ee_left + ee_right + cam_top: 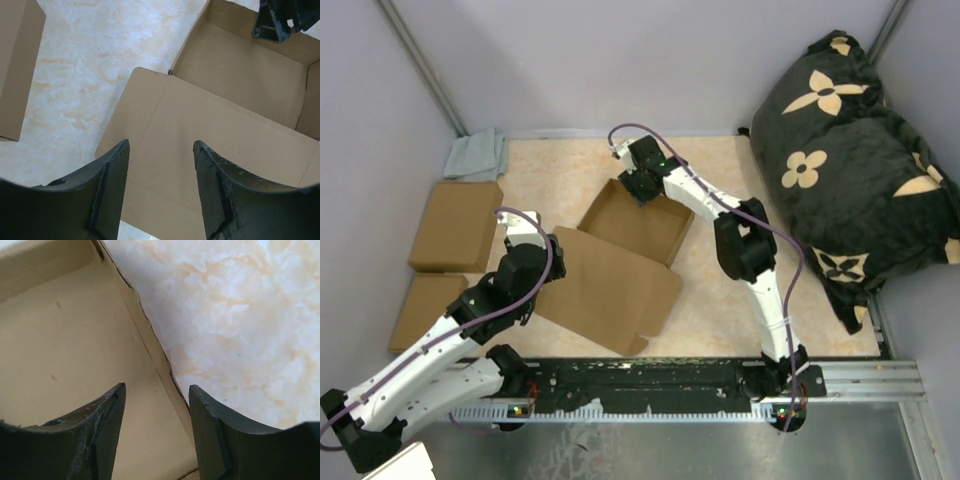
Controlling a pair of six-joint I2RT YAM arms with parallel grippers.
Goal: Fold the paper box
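Paper box (620, 262): mid tabletop (730, 310); far half stands as a shallow tray, lid flap (200, 140) lies flat on the near side.
Right pincer (157, 390): fingers apart, astride a tray wall (152, 365), not pinching it.
Left pincer (160, 147): spread wide above the lid flap, holding nothing.
Step in hand: probably squaring the walls before closing.
Do it well: press each wall upright along its crease, then lift the lid by its free edge while the other pincer steadies the tray.

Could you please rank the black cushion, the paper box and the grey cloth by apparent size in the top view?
1. black cushion, largest, even with its right side cut off by the frame.
2. paper box.
3. grey cloth, clearly smallest.
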